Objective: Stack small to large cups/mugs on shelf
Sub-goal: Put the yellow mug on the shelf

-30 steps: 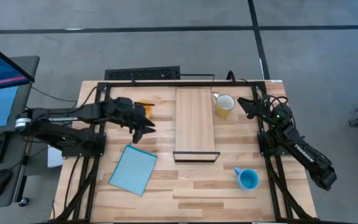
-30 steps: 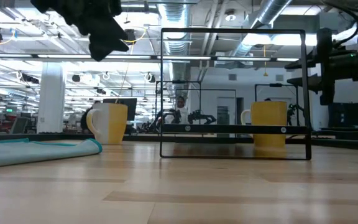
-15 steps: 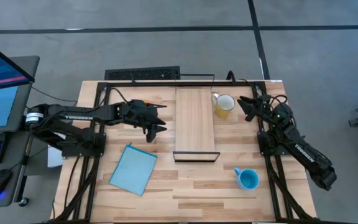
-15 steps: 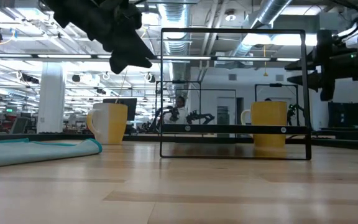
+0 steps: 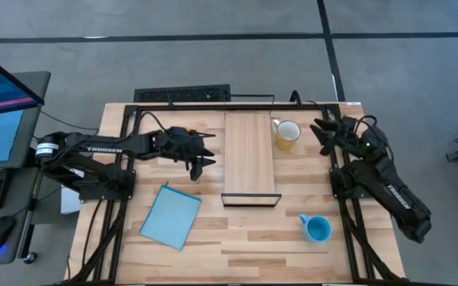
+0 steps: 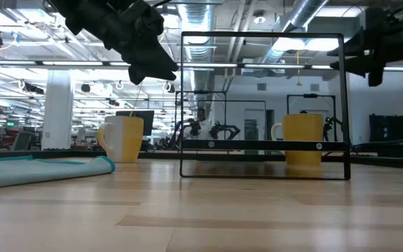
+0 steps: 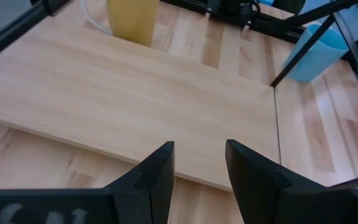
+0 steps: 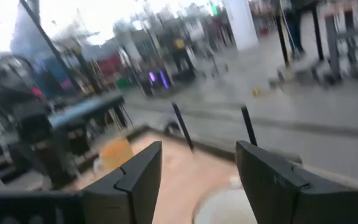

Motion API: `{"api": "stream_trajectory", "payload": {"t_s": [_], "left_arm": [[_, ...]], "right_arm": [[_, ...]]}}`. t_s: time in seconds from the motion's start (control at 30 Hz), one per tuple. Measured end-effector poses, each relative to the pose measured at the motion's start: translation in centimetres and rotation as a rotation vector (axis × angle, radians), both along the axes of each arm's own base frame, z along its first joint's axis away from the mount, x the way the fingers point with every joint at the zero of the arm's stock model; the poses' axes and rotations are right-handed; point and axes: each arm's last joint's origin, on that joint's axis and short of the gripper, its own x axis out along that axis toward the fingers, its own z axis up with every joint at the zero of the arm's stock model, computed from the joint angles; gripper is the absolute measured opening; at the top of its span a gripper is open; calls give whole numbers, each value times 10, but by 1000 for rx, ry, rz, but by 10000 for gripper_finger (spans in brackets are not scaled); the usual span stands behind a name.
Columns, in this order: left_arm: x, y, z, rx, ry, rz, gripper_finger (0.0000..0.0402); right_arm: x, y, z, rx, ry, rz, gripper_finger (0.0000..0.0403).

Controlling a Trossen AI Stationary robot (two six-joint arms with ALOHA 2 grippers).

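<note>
The light-wood shelf [image 5: 250,155] lies along the table's middle; the low view shows it as a dark bar [image 6: 264,145] inside a black wire frame. The yellow mug [image 5: 286,133] [image 6: 303,138] [image 7: 132,18] stands right of its far end. The blue mug [image 5: 317,229] [image 7: 319,46] stands near right. Another mug [image 6: 124,138] stands under my left arm, showing only as an orange sliver [image 5: 186,129] from above. My left gripper [image 5: 199,164] [image 6: 156,66] [image 7: 199,168] hovers open at the shelf's left edge. My right gripper [image 5: 318,129] [image 8: 197,180] hangs open, raised, right of the yellow mug.
A light-blue square sheet [image 5: 170,215] [image 6: 47,170] lies near left of the shelf. Black frame rails [image 5: 126,151] run along the table's left, right and far sides. A black slotted bar [image 5: 183,94] sits past the far edge.
My left gripper has travelled toward the table's right, from beside the sheet's far corner to the shelf's left edge, staying raised. My right gripper has risen and drawn slightly toward the right edge. The mugs, shelf and sheet have not moved.
</note>
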Motion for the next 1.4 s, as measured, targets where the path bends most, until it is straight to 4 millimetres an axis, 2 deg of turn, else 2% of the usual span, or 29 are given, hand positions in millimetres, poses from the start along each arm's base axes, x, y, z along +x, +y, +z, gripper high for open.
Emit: {"api": "stream_trajectory", "payload": {"t_s": [0.23, 0.43, 0.53, 0.87, 1.07, 1.4], "left_arm": [[-1, 7, 1, 2, -8, 28, 135], [-2, 13, 1, 1, -7, 48, 135], [-2, 14, 1, 2, -7, 51, 135], [-2, 14, 0, 2, -5, 51, 135], [-3, 14, 0, 39, 2, 28, 135], [-4, 13, -2, 98, 26, -17, 135]], "right_arm": [[-3, 0, 22, 250, 125, -94, 226], [4, -15, 49, 528, 30, -271, 226], [12, -25, 58, 635, 16, -307, 223], [43, -50, 54, 867, 303, -310, 162], [57, -53, 49, 990, 305, -244, 144], [67, -43, 46, 1052, 293, -315, 139]]}}
